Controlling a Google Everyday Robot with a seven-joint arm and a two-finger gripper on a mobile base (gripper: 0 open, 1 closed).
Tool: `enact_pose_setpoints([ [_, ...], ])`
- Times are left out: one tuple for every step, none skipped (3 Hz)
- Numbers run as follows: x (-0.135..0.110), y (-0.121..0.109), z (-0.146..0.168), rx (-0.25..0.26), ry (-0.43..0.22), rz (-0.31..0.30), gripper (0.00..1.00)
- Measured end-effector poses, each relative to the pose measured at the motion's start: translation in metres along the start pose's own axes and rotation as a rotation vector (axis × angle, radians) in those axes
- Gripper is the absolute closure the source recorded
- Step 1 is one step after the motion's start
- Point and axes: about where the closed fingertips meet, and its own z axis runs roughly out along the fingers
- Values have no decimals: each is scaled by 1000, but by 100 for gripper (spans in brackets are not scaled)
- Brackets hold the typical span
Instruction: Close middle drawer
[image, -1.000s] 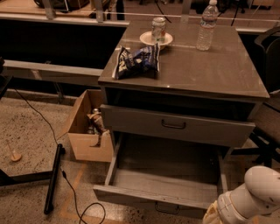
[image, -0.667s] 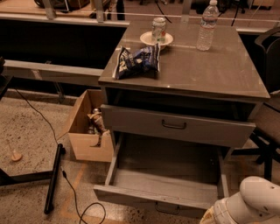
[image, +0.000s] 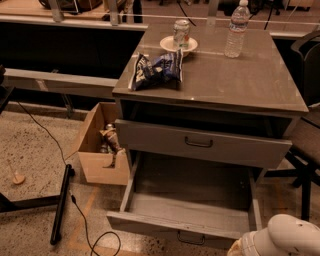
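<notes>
The middle drawer (image: 175, 226) is pictured pulled far out at lower centre; the gripper (image: 246, 246) is seen in the lower-right corner, its state impossible to tell.

Speckled terrazzo floor (image: 35, 145) is dimly lit and marked with orange tape lines (image: 80, 220). A black cable (image: 45, 135) is run across it. A long bench (image: 55, 80) is set behind, dark underneath. A dark chair (image: 302, 142) is parked right of the grey desk (image: 240, 80). Claw (image: 242, 247) is placed at the bottom right edge.
</notes>
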Motion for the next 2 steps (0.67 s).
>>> enact_pose_setpoints([
  [11, -17, 10, 47, 47, 23, 100],
  [18, -35, 19, 101, 99, 39, 100],
])
